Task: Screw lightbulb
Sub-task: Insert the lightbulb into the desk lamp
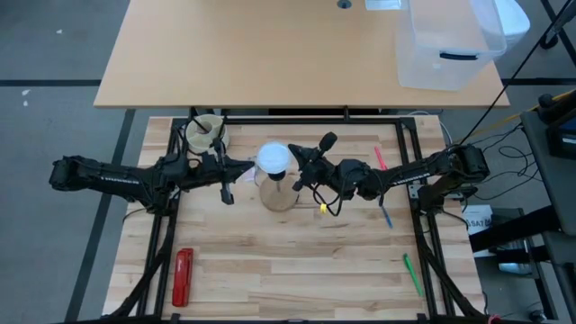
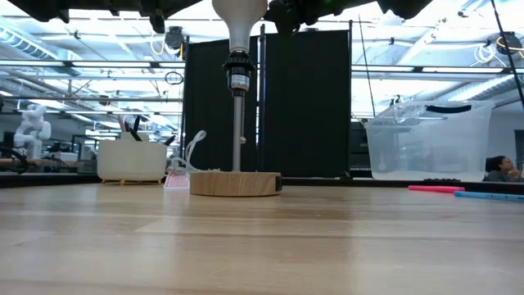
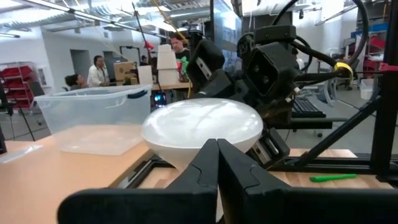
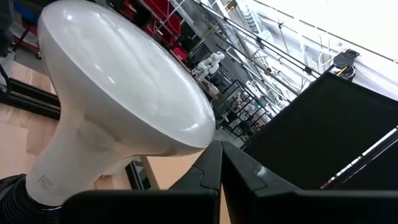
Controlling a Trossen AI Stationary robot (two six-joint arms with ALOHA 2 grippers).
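The white lightbulb (image 1: 273,157) sits upright in a black socket (image 2: 237,75) on a thin pole above a round wooden disc (image 2: 235,182). Its dome shows in the left wrist view (image 3: 202,127) and the right wrist view (image 4: 118,93). My left gripper (image 3: 217,155) is shut and points level at the dome's rim from the table's left. My right gripper (image 4: 217,163) is shut too and points at the rim from the right, its tips just beside the dome's edge. My left gripper's shut fingertips (image 3: 208,163) stand right in front of the dome's rim (image 3: 186,158), level, from the table's left; whether they touch it I cannot tell. My right gripper's shut fingertips (image 4: 210,158) stand at the dome's edge (image 4: 199,134), from the right; touch cannot be told.
A red tool (image 1: 183,276) lies near the front left. A green pen (image 1: 411,273), a blue pen (image 1: 385,214) and a pink marker (image 1: 380,157) lie to the right. A pale cup (image 1: 205,133) stands at the back left. A clear bin (image 1: 445,45) sits on the far table.
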